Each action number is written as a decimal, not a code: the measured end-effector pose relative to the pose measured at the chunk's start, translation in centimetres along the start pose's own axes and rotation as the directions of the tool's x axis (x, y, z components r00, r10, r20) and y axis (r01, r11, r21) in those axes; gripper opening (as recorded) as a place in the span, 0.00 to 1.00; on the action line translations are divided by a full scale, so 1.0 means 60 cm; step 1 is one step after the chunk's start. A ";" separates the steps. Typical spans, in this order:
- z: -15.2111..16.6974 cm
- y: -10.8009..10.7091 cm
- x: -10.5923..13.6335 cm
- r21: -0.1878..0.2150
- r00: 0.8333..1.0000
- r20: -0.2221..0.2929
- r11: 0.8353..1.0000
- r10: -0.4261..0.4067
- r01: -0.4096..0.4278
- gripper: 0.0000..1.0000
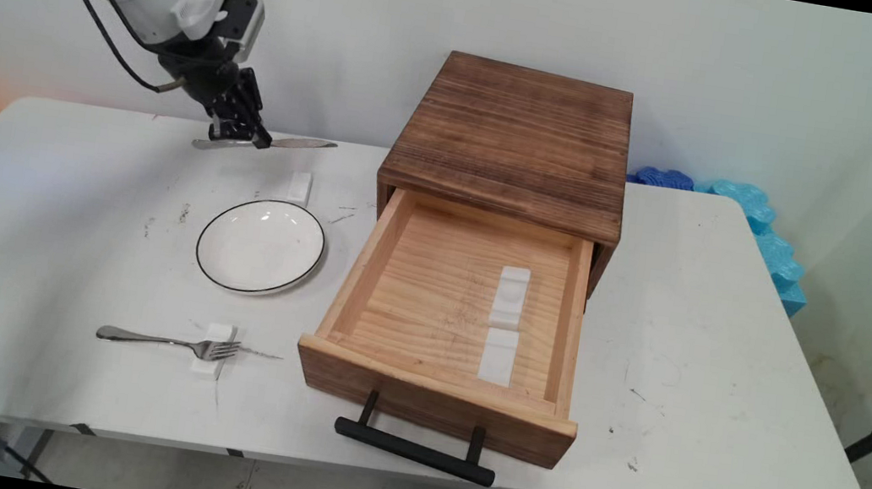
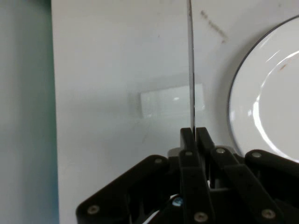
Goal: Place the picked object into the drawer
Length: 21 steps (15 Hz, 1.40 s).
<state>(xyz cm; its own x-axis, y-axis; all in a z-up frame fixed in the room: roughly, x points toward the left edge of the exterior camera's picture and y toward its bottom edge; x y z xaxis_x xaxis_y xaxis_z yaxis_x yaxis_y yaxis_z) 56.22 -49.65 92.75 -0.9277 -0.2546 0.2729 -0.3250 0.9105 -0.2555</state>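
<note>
Near edge, main view: one fork [image 1: 166,341] lies flat with its tines propped on one small white block [image 1: 215,350], presumably so the head sits clear of the table [image 1: 723,387] and can be pinched from the side. At about 3 o'clock of the fork, one wooden drawer [image 1: 449,323] stands pulled out of its box [image 1: 514,140], black handle [image 1: 414,449] toward the near side. Two white blocks [image 1: 504,322] lie end to end on the drawer floor, toward its right wall; I judge them to be rests like the one under the fork.

Middle: one white plate [image 1: 261,245] with a dark rim, at 12 o'clock of the fork, bare. Just beyond it, at its 12 o'clock, one more white block [image 1: 298,186] sits on the table with nothing on it.

Far: my pincer [image 1: 240,133] hangs above the table's back edge, at 11 o'clock of the plate. Its fingers are pressed together on a table knife [image 1: 267,143], one only, gripped near mid-length with the blade pointing toward 3 o'clock. In the hand view the knife [image 2: 191,65] shows edge-on, a thin line rising from between my fingertips [image 2: 192,137], crossing over the bare block [image 2: 172,101], with the plate [image 2: 268,88] to one side.

Count: fork 1, knife 1, plate 1, drawer 1, white blocks 4.
</note>
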 end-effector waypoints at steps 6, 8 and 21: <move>-0.054 0.057 0.064 0.003 1.000 -0.031 1.000 0.004 -0.004 0.00; -0.066 0.073 0.083 0.000 0.999 -0.042 1.000 0.009 -0.009 0.00; -0.105 0.186 0.258 -0.017 0.981 -0.150 0.992 0.120 -0.124 0.00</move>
<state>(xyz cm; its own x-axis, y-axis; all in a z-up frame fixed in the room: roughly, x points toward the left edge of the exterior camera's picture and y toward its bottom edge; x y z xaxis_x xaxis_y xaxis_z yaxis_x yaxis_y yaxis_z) 39.40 -41.39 99.99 -0.9217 -0.0919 0.3768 -0.2048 0.9404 -0.2716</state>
